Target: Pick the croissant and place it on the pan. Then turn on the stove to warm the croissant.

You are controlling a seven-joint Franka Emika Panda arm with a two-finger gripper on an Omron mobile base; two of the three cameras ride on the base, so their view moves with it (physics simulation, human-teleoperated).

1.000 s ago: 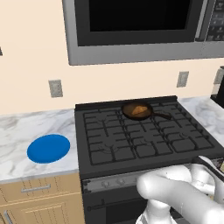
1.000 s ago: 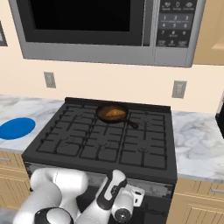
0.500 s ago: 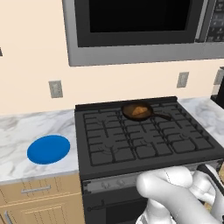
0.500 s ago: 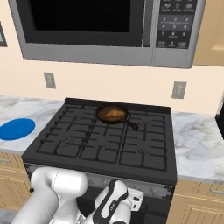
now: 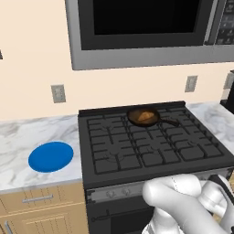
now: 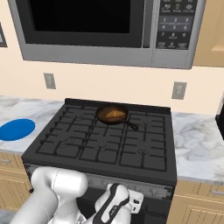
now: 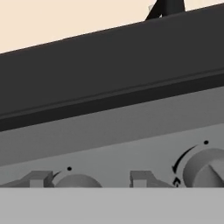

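Note:
The golden-brown croissant (image 5: 145, 116) (image 6: 114, 114) lies in the small dark pan (image 5: 137, 119) (image 6: 105, 116), which stands on the back burner of the black stove (image 5: 137, 153) (image 6: 100, 146), handle pointing right. My hand (image 6: 124, 205) hangs low in front of the stove's silver knob strip (image 6: 153, 189). In the hand view my gripper (image 7: 89, 181) faces that strip, fingertips (image 7: 39, 178) apart, with one round knob (image 7: 76, 180) between them and a gap on its right side. Another knob (image 7: 205, 166) sits further right.
A flat blue plate (image 5: 50, 156) (image 6: 16, 129) rests on the marble counter (image 5: 27, 137) left of the stove. A steel microwave (image 5: 137, 32) (image 6: 109, 30) hangs above. More counter (image 6: 197, 140) lies to the right, with wooden drawers (image 5: 36, 205) below.
My arm has sunk lower in front of the stove and shifted a little to the right. Pan, croissant and plate have not moved.

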